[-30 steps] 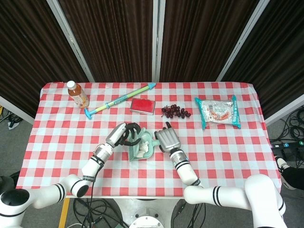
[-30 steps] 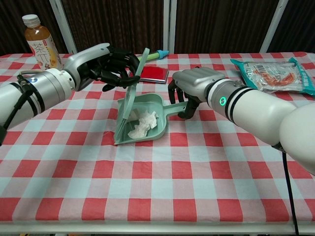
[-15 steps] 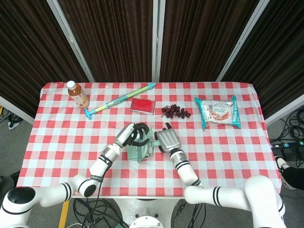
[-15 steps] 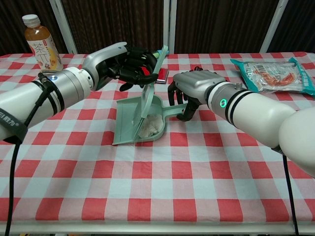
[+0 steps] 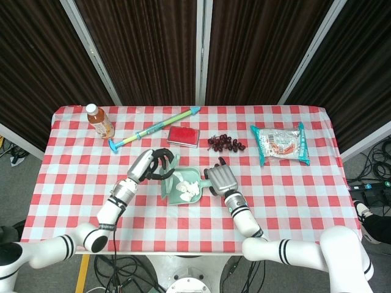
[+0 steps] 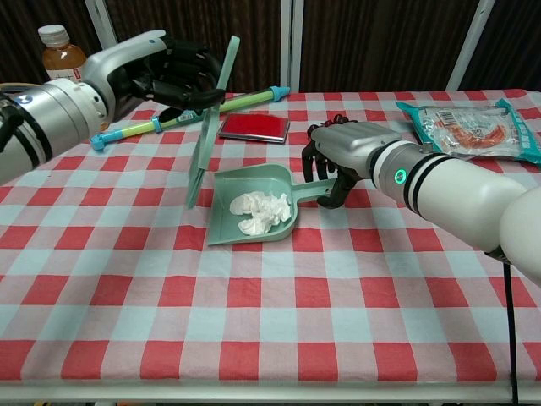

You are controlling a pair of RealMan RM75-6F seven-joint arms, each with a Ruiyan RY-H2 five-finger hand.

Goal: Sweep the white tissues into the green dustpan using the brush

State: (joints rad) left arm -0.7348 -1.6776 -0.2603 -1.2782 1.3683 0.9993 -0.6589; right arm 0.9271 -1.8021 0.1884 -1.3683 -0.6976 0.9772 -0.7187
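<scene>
Left robot hand (image 6: pixel 165 72), grasping brush (image 6: pixel 207 127), lifting it clear of dustpan (image 6: pixel 254 211); tissues (image 6: pixel 260 210) now resting inside; right robot hand (image 6: pixel 342 161) gripping dustpan handle; sweep appearing complete.

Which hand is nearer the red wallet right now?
Left. The left hand, holding the brush, hangs just left of the red wallet; the right hand grips the dustpan handle further off.

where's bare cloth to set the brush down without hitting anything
Bare cloth spans the near edge in front of the dustpan, and the stretch left of it. Crowded: the far row with bottle, long stick, red case, grapes and snack bag.
</scene>
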